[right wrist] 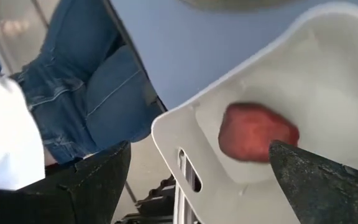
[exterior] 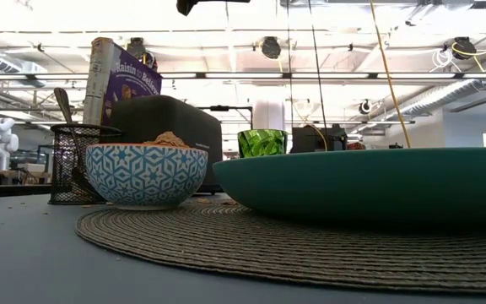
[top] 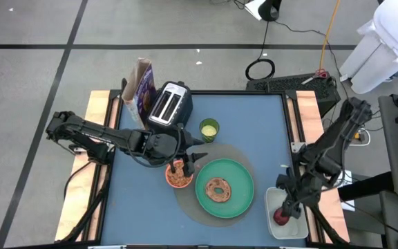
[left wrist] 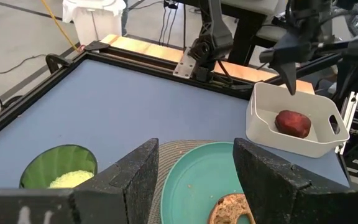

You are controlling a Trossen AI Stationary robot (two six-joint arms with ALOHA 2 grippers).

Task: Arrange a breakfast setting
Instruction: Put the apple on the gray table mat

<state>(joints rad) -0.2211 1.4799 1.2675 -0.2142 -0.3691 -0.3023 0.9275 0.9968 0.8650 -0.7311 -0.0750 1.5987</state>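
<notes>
The green plate (top: 224,188) lies on a round woven placemat (top: 185,200) with the brown bagel (top: 219,189) on it. The small bowl (top: 179,176), blue-and-white outside (exterior: 146,173), holds orange-brown cereal and stands left of the plate. The dark-red fruit (top: 280,218) lies in the white tub (top: 287,225) at the near right. The purple cereal box (top: 142,86) stands at the far left. A spoon (exterior: 64,105) stands in a mesh holder (exterior: 78,165). My left gripper (top: 197,158) is open above the bowl and touches nothing. My right gripper (right wrist: 191,180) is open, above the tub, over the fruit (right wrist: 257,132).
A dark toaster (top: 169,105) stands beside the cereal box. A green cup (top: 209,129) stands behind the plate. The far right of the blue table (top: 261,131) is bare. A person in jeans (right wrist: 86,81) stands just past the table's near edge.
</notes>
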